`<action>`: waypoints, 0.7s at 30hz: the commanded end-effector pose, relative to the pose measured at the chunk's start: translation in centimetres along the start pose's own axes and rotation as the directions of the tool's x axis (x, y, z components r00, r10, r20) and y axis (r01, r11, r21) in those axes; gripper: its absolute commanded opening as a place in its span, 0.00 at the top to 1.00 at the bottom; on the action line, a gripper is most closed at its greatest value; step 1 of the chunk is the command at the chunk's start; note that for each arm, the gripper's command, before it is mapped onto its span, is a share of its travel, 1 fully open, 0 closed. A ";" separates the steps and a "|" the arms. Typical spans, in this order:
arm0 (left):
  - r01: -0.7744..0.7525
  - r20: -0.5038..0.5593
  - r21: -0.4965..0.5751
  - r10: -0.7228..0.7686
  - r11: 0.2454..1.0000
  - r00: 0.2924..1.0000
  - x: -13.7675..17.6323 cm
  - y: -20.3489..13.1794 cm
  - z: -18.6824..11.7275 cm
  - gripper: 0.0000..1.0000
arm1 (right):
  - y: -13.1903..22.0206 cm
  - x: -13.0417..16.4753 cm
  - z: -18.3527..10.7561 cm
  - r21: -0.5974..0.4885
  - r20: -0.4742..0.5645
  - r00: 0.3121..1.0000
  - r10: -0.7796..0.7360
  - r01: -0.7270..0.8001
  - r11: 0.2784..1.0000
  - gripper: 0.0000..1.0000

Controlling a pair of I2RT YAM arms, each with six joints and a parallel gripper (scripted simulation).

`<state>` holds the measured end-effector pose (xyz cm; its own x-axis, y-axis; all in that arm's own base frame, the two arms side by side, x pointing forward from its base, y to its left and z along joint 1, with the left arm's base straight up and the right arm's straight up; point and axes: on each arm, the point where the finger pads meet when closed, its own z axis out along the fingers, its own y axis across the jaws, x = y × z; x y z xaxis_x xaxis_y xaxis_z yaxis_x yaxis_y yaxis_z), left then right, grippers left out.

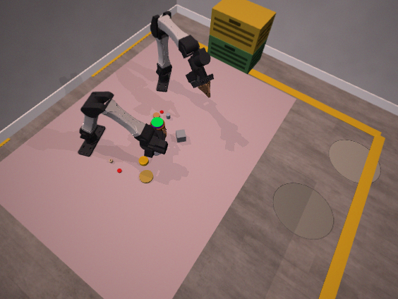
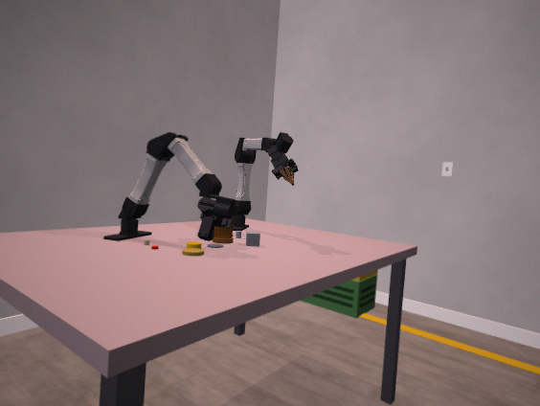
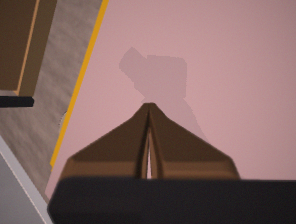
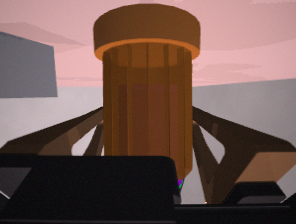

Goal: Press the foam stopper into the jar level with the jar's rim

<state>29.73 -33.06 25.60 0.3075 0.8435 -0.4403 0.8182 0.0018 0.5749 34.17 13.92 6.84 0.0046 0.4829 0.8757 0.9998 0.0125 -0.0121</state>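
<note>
The amber jar (image 2: 223,235) (image 4: 147,75) stands upright on the pink table. The foam stopper's green top (image 1: 157,122) shows at the jar's mouth, with a purple band below it. Its height against the rim cannot be told. My right gripper (image 4: 148,111) reaches in low from the side, its fingers against both sides of the jar; it is shut on the jar. The right arm's wrist hides part of the jar in the top and exterior views. My left gripper (image 1: 209,95) (image 2: 293,184) (image 3: 149,111) is shut and empty, raised over the table away from the jar, pointing down.
A grey cube (image 1: 181,136) (image 2: 253,239) stands near the jar. A yellow disc (image 1: 143,161), an ochre disc (image 1: 146,176) and a flat grey disc (image 2: 214,245) lie by the right wrist. A small grey cylinder (image 1: 168,116) and an orange disc (image 1: 156,115) are behind the jar.
</note>
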 end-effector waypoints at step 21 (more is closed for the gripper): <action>-0.594 0.154 0.326 0.578 0.735 0.801 -7.9 -13.2 1.4 1.00 | 1.5 2.0 -1.2 -0.054 -0.007 0.994 -0.108 0.107 0.993 0.36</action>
<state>19.16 -39.98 21.23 0.7241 0.6659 -0.1795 0.6493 -0.5704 0.5031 34.17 13.92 6.84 0.0046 0.4829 0.8757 0.9998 0.0125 -0.0121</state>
